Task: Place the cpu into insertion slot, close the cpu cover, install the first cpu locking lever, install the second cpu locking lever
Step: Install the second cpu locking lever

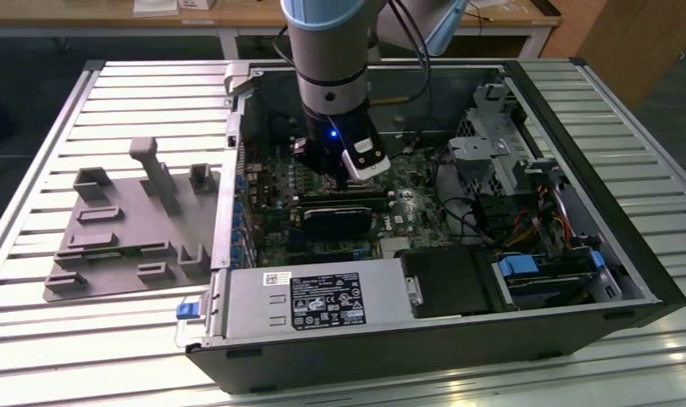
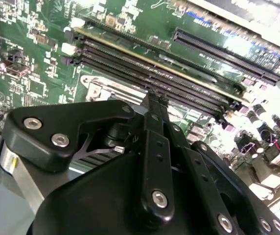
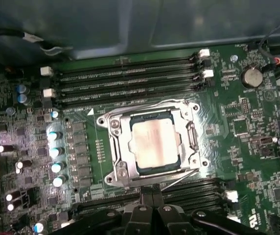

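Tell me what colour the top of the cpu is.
Silvery-grey metal; the cpu shows best in the first wrist view.

A dull silvery metal top is shown on the cpu (image 3: 152,142), framed by the shiny bare-metal cpu cover (image 3: 152,108). Glossy black plastic is seen on the gripper (image 3: 152,196) at six o'clock.

cpu (image 3: 155,142), silvery-grey top, sits flat in the insertion slot (image 3: 117,161); cpu cover (image 3: 193,137) closed down around it, metal frame with chip showing through its window.
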Robot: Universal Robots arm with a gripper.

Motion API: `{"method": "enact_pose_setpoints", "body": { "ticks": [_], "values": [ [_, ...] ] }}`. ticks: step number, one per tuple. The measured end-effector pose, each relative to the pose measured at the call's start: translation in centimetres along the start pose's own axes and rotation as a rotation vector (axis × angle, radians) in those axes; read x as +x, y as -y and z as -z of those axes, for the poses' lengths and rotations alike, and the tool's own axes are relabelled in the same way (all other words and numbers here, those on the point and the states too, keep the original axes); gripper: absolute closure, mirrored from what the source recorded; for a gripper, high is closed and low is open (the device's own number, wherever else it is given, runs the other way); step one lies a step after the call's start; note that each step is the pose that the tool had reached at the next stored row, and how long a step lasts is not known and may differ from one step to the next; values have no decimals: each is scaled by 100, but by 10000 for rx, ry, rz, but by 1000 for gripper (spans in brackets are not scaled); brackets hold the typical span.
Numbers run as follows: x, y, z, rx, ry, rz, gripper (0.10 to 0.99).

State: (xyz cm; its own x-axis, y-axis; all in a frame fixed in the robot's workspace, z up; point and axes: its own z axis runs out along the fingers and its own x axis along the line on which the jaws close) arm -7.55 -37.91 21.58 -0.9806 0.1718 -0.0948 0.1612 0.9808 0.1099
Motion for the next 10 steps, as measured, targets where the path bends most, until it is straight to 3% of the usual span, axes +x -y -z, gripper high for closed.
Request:
{"method": "enact_pose_setpoints", "body": {
  "ticks": [6,10],
  "values": [
    [53,72,-32,-234,-39,-26,984],
    [91,131,-44,-477,-78,-53,984]
  ]
}}
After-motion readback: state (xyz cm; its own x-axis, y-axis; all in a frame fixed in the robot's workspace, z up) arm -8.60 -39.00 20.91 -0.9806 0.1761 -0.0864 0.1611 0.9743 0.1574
